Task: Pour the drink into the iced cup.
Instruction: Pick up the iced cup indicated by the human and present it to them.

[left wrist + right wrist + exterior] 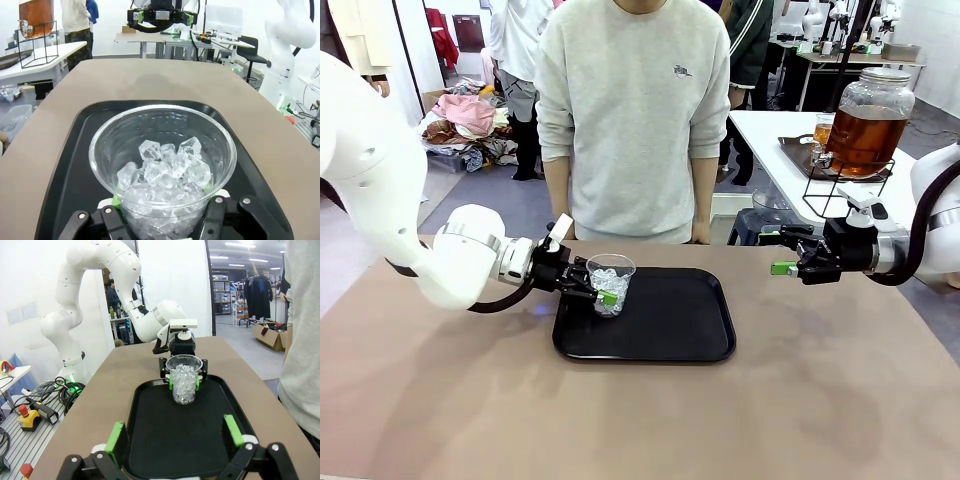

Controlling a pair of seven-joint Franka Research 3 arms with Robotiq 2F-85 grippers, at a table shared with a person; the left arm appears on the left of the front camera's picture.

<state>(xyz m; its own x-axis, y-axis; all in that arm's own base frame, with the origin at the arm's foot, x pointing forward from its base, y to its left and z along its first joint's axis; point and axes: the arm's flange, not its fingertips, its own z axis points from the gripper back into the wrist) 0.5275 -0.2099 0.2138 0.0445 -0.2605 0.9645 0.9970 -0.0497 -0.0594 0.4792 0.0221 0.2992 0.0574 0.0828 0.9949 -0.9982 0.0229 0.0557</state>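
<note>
The iced cup (611, 281), clear plastic and about half full of ice cubes, stands upright on the left part of a black tray (670, 320). My left gripper (604, 293) is shut on the cup, one green pad against each side; the right wrist view shows the cup (184, 380) between those pads. From the left wrist the cup (162, 165) looms close, with my fingers (216, 217) at its base. My right gripper (782, 256) hovers open to the right of the tray, its pads (116, 437) wide apart. The drink (865, 135) is amber liquid in a glass dispenser jar at the back right.
The jar rests on a black wire stand (840, 190) on a white side table (770, 140) beyond the brown table's right corner. A person (632, 110) stands at the far edge, right behind the tray. Bare tabletop lies in front of the tray.
</note>
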